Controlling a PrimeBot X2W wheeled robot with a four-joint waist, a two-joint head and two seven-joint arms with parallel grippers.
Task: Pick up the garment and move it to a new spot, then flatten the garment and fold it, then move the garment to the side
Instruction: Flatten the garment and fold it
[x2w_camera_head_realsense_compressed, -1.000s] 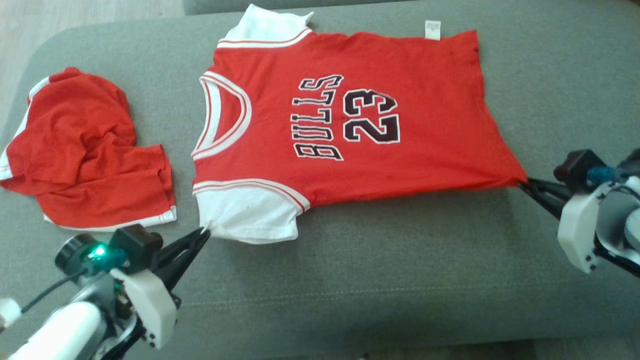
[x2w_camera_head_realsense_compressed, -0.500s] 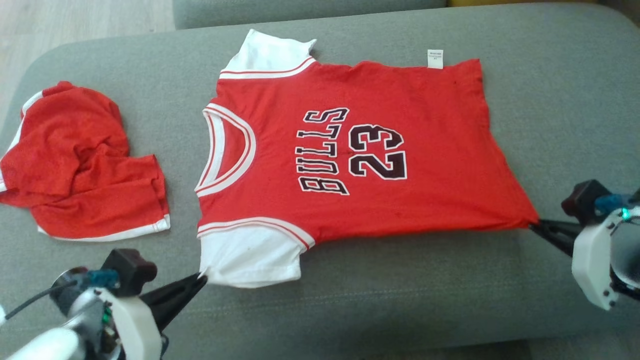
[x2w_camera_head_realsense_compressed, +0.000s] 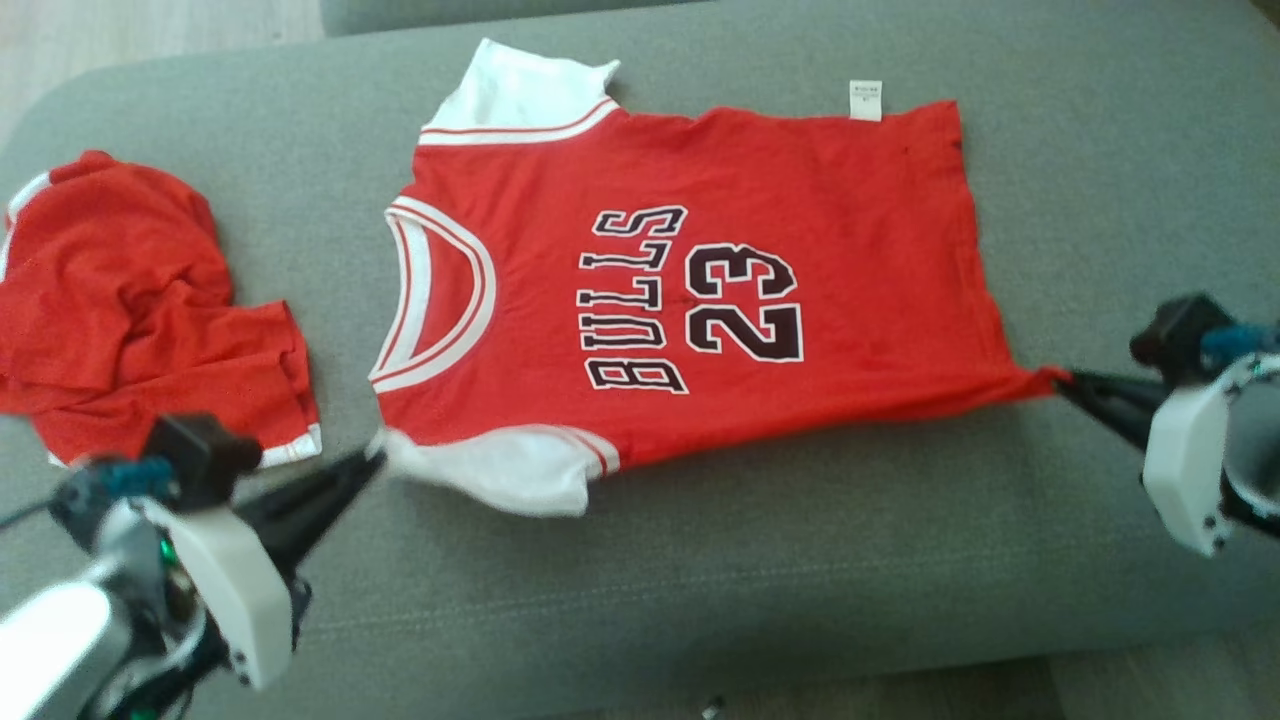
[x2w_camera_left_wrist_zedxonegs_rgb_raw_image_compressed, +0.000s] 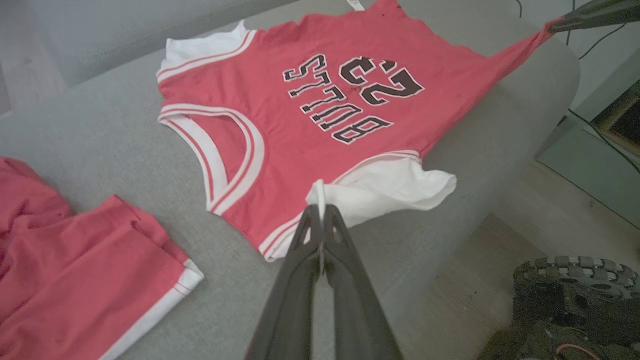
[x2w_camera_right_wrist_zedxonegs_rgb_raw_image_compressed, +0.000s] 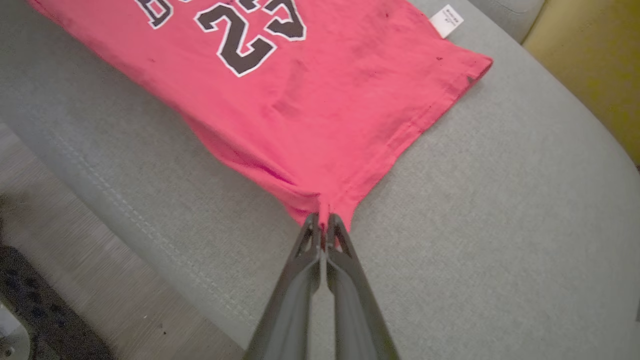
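Note:
The garment (x2w_camera_head_realsense_compressed: 700, 300) is a red jersey with white sleeves and "BULLS 23" on its front, lying spread on the grey sofa cushion (x2w_camera_head_realsense_compressed: 700, 580). My left gripper (x2w_camera_head_realsense_compressed: 375, 462) is shut on the corner of the near white sleeve (x2w_camera_left_wrist_zedxonegs_rgb_raw_image_compressed: 380, 190), lifting it off the cushion; its tips (x2w_camera_left_wrist_zedxonegs_rgb_raw_image_compressed: 320, 212) pinch the white cloth. At the jersey's near bottom corner my right gripper (x2w_camera_head_realsense_compressed: 1062, 380) is shut on the red hem, which is pulled to a taut point at the tips (x2w_camera_right_wrist_zedxonegs_rgb_raw_image_compressed: 324, 220). The far sleeve (x2w_camera_head_realsense_compressed: 520, 90) and the white label (x2w_camera_head_realsense_compressed: 866, 100) lie flat.
A second red garment (x2w_camera_head_realsense_compressed: 140, 300) with white trim lies crumpled at the cushion's left end, close to my left arm. The cushion's front edge (x2w_camera_head_realsense_compressed: 760, 680) runs just below both grippers, with wood floor beyond. A yellow surface (x2w_camera_right_wrist_zedxonegs_rgb_raw_image_compressed: 590, 55) stands past the cushion's far right end.
The left gripper has drawn the white sleeve corner up a little, bunching the sleeve. The right gripper has pulled the hem corner tauter. The head view has shifted slightly.

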